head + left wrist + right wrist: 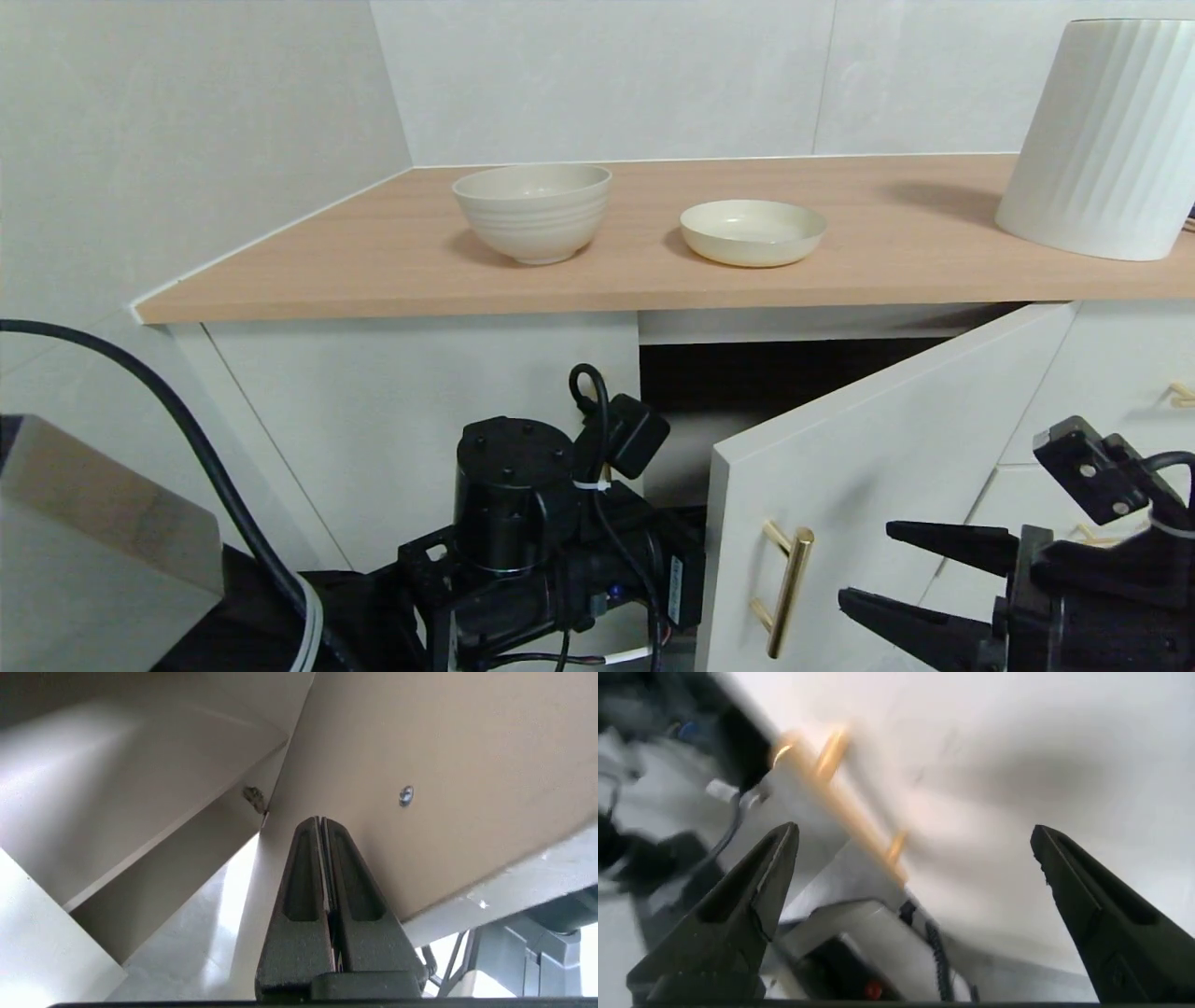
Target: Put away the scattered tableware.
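While your left gripper (pixel 320 833) is pinched together, your right gripper (pixel 864 564) gapes; the ribbed cream bowl (pixel 532 211) sits nine o'clock of the shallow cream dish (pixel 752 232).

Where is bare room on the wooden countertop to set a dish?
Widest bare stretch of wooden countertop: between the shallow cream plate and the tall white fluted container. Also left of the beige ribbed bowl. Tighter between bowl and plate.

Bowl (pixel 532 211) sits on the countertop (pixel 373 263), shallow dish (pixel 752 231) at its three o'clock, ribbed container (pixel 1106 140) beyond at two o'clock; below the dish, at six, the open cabinet door (pixel 887 448).
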Tool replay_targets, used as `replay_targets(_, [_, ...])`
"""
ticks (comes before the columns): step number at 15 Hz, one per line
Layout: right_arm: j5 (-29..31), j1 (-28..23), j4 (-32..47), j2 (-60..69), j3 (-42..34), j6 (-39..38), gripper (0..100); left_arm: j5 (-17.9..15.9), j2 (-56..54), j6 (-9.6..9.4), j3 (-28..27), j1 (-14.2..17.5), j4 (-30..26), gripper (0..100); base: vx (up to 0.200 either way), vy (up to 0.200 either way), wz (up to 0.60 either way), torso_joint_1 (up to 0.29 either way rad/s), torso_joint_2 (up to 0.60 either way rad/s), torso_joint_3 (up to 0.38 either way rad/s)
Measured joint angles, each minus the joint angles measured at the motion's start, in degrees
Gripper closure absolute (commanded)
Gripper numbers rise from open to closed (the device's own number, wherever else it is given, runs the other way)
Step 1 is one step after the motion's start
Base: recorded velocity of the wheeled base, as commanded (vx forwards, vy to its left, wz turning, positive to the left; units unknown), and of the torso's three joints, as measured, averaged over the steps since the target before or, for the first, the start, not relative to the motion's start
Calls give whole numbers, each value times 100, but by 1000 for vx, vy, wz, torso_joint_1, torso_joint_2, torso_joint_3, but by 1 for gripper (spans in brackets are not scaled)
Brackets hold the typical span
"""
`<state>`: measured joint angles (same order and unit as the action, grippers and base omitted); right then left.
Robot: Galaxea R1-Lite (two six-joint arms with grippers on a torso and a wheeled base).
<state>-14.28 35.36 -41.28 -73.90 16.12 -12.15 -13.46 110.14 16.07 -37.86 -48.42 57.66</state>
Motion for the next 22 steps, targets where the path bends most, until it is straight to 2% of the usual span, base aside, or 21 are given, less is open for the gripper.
replay_targets(2, [-26,33,52,168,-171,6,0,18,52,0,-9,9,-2,100,0,0,0,0,0,0])
replay_targets(5, [-44,46,59,301,-232,-2,0,30,155,0,-61,9,1,100,-200,0,0,7,2,-1])
replay_targets(14, [-67,319,99,935,-418,4,0,71,527,-1,-378,-15,-22,100,0,0,0,0,0,0])
replay_targets(16, [-72,418,373,1097,-435,4,0,169,542,-1,-428,-6,-33,100,0,0,0,0,0,0])
replay_targets(19, [-212,614,1206,1425,-372,15,0,216,549,-1,-461,-9,-24,100,-200,0,0,7,7,-2])
replay_targets(22, [-595,674,1358,1707,-352,20,0,208,557,-1,-489,-91,-55,100,-67,0,0,2,2,-2])
